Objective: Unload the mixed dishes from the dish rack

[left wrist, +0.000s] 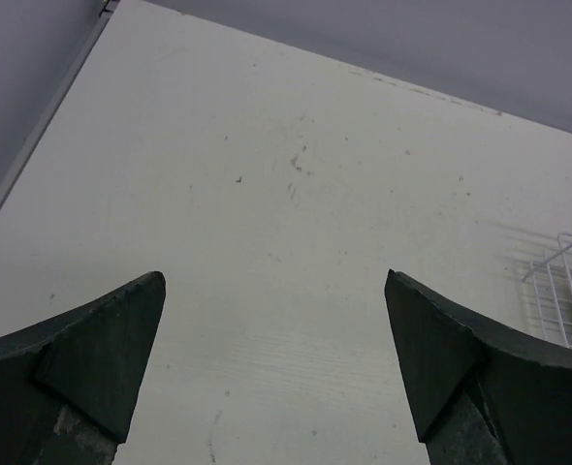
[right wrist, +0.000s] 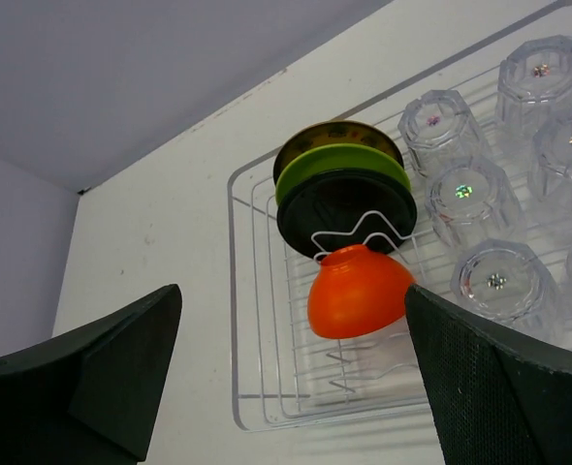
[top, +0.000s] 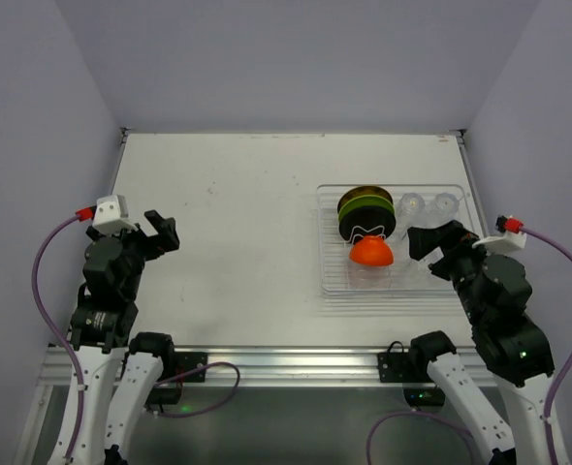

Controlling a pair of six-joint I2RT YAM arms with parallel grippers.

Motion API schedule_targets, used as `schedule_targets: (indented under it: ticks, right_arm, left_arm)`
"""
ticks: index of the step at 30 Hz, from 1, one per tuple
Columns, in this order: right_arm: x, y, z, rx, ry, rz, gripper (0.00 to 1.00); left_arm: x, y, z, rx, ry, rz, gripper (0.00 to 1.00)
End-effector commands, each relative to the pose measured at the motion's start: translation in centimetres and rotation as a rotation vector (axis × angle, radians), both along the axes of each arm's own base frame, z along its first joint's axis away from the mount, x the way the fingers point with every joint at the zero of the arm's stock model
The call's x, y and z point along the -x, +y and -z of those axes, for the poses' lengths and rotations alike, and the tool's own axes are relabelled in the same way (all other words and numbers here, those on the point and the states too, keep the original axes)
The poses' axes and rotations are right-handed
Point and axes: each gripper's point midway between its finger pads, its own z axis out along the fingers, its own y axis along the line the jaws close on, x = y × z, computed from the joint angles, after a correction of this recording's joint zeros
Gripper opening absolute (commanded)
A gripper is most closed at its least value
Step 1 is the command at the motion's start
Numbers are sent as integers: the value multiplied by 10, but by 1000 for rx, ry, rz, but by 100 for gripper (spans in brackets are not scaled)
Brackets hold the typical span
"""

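Note:
The dish rack [top: 323, 242], a clear tray with white wires, sits on the right half of the table. Inside it, on edge, stand a yellow-brown plate [right wrist: 336, 136], a lime green plate [right wrist: 339, 165] and a black plate [right wrist: 344, 213]. An orange-red bowl [right wrist: 359, 291] leans upside down against the black plate. Several clear cups [right wrist: 465, 199] stand upside down to their right. My right gripper [right wrist: 292, 289] hangs open over the rack's near right part, short of the bowl [top: 372, 252]. My left gripper [top: 167, 232] is open above bare table at the left, holding nothing.
The white table [top: 238, 213] is walled in by grey panels at the back and sides. A corner of the rack [left wrist: 557, 291] shows at the right edge of the left wrist view. Purple cables loop beside both arm bases.

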Motion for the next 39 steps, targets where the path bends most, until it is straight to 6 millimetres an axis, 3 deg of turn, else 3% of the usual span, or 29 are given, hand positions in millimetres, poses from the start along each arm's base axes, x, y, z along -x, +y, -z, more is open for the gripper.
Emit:
schedule_targets:
  ticks: [1,5,11,17,21,24,35,39]
  right_arm:
    - [-9,-5,-6,67,1,16,99]
    - [-10,5,-6,39,-17,-30,99]
    - [-6,28,-5,-204,-32,-76,99]
    - [-16,30,5,-502,68,58,99]
    - [-29,38,28,-733,182,160,99]
    - [-39,41,45,-789,261,224,99]
    - [-43,37,107,-890,463,454,99]
    - [-46,40,118,-900,487,468,99]
  left_arm:
    - [-1,-1,-6,4,-28,0,100]
    - [-2,-3,-5,6,-23,11,100]
    - [-1,-5,-6,6,-29,22,100]
    - [-3,-7,-4,7,-19,31,100]
    - [-3,-8,-3,5,-15,36,100]
    - [-3,-9,-3,6,-17,35,100]
    - [-6,-4,6,0,29,-4,100]
    - [-7,-3,9,-2,41,-10,100]
